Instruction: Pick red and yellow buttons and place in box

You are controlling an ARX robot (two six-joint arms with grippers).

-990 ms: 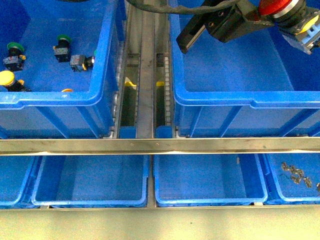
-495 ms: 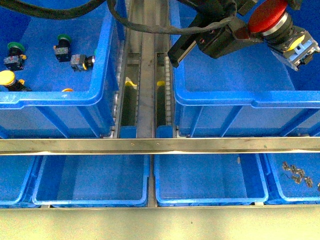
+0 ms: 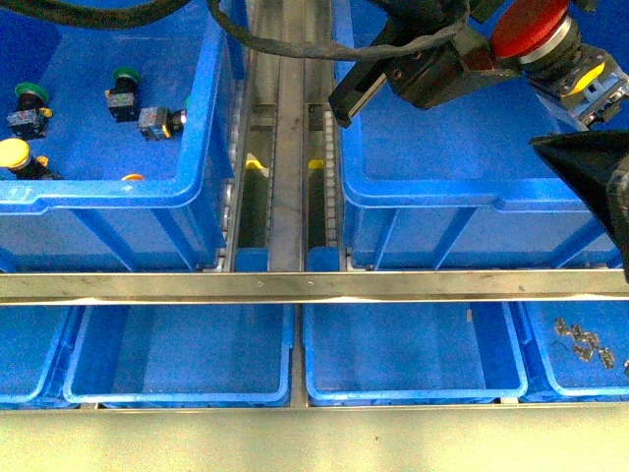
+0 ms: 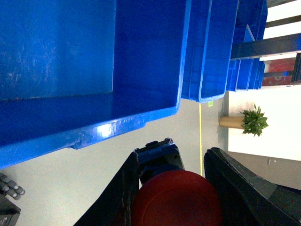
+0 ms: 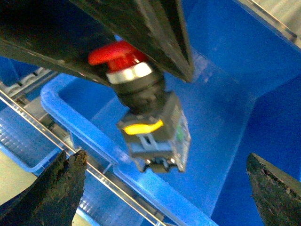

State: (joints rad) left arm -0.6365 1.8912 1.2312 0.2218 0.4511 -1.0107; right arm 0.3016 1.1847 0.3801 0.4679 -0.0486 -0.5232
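Red button (image 3: pixel 532 24) is off the surface, clamped by its cap between the two fingers of the left hand (image 4: pixel 175 181), cap toward the hand, silver collar, black body and grey switch block with a yellow tab sticking out past the fingertips. Left hand is closed onto the cap sides, nothing else in it. Button hangs over the open inside of the box (image 3: pixel 472 200), near its far right part, not touching walls or floor. Box interior under the left hand looks bare blue. Right hand (image 5: pixel 164 160) sits on the near side of the left hand and lower; its fingers are spread wide with nothing between them, and its wrist view looks down at the held button. Only one dark finger of it shows at the right edge in the front view. Well off to the left hand's left, past a metal track (image 3: pixel 286 147), is a left crate (image 3: pixel 118 193) holding a yellow button (image 3: pixel 14 153) and two green buttons (image 3: pixel 30 94) lying loose, plus others partly hidden by the rim. Nearer the robot than both hands, a steel rail (image 3: pixel 314 286) runs across, with shallow trays (image 3: pixel 177 395) below it. The rightmost tray has small metal parts (image 3: pixel 584 345).
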